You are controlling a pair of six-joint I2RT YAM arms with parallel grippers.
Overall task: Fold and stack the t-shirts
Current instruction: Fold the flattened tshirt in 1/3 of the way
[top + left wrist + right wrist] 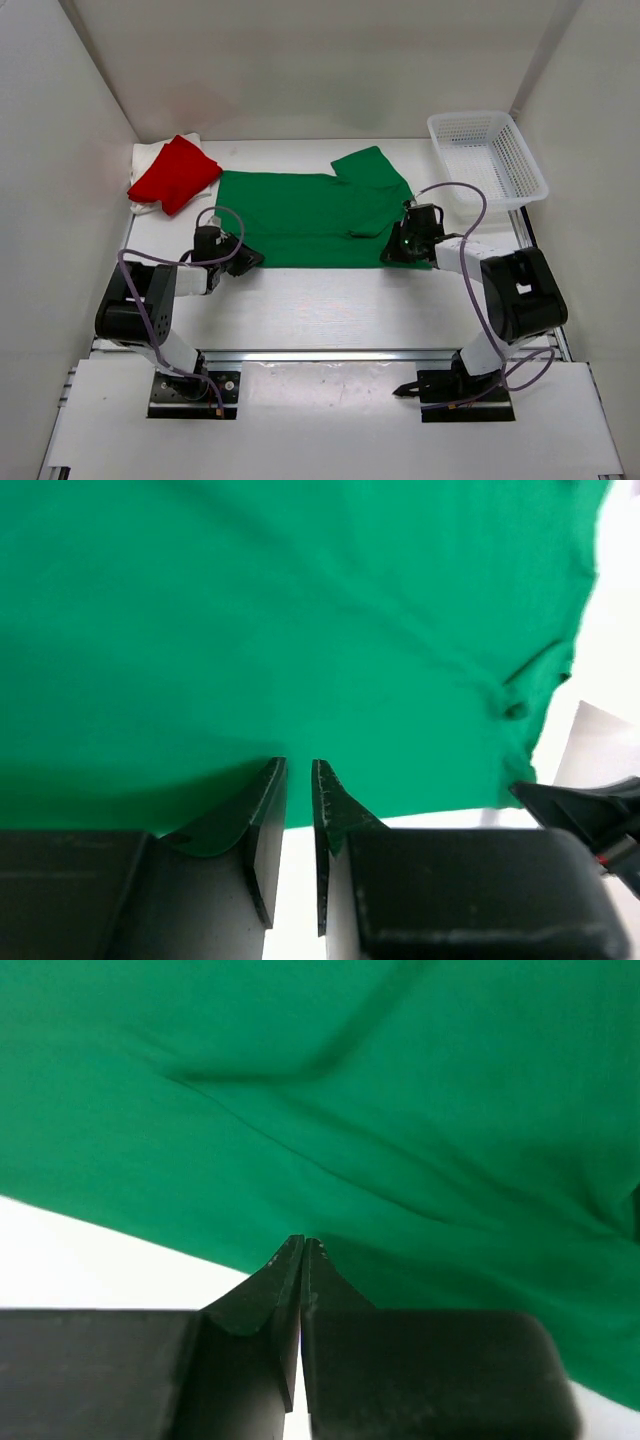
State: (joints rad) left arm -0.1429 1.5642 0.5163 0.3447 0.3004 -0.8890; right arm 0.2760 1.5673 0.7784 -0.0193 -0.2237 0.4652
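The green t-shirt [300, 215] lies spread flat across the middle of the table, one sleeve at the far right. It fills the left wrist view [300, 630] and the right wrist view [350, 1110]. My left gripper [248, 258] sits at the shirt's near left hem, its jaws [299, 765] a narrow gap apart over the edge, with no cloth seen between them. My right gripper [392, 252] is at the near right hem, its jaws [303, 1241] closed together, empty, above the green cloth's edge. The folded red t-shirt [175, 172] lies on the cream-white t-shirt [145, 158] at the far left.
A white plastic mesh basket [487, 160] stands at the far right corner. White walls close in the table on the left, back and right. The right arm's cable loops above the shirt's right sleeve.
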